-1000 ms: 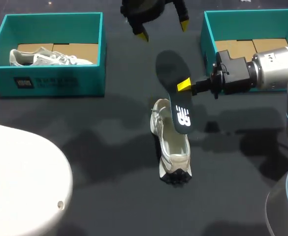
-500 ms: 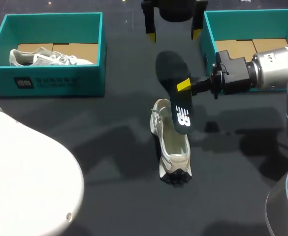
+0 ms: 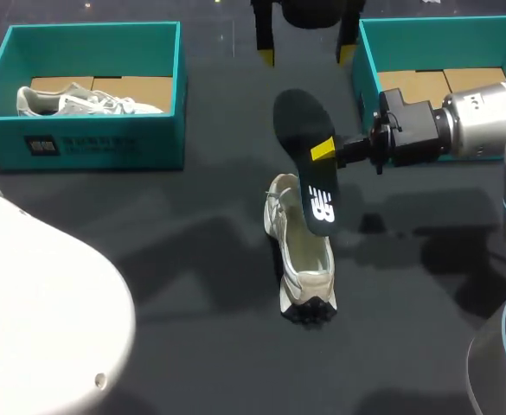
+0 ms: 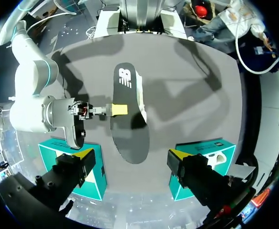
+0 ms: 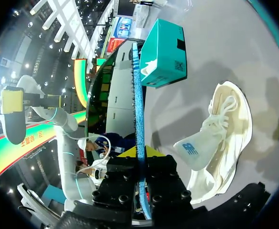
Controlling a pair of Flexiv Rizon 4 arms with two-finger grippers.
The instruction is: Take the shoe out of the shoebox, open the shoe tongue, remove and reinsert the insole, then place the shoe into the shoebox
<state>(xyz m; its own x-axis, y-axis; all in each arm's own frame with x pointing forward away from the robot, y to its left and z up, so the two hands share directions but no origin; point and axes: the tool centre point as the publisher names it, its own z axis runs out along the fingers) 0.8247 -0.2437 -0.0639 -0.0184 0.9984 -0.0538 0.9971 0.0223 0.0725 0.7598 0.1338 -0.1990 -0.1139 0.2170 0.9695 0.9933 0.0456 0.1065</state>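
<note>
My right gripper (image 3: 326,149) comes in from 3 o'clock and is clamped on the long edge of the insole (image 3: 306,177). It grips about midway along, with one yellow tip lying on the dark upper face. The insole hangs in the air on a slant. Its printed heel end is low, over the mouth of the shoe (image 3: 303,259), and its rounded fore end is raised toward 12 o'clock.

My left gripper (image 3: 306,54) sits at 12 o'clock, just beyond that raised end, fingers spread wide and holding nothing.

The shoe sits at the table's centre with its opening up, heel toward 6 o'clock and toe toward 12.

I judge the step in hand to be getting the insole back in. To do it well I would bring the left gripper down to steady the shoe or hold the tongue back. Then I would lead with the insole's fore end and slide it flat along the sole so it does not fold. A one-edge grip may let it twist.

The right shoebox (image 3: 369,78) at 2 o'clock shows only cardboard and stands close behind my right wrist. The left shoebox (image 3: 88,147) at 10 o'clock holds another shoe (image 3: 71,101), well apart. Nothing lies between insole and shoe.
</note>
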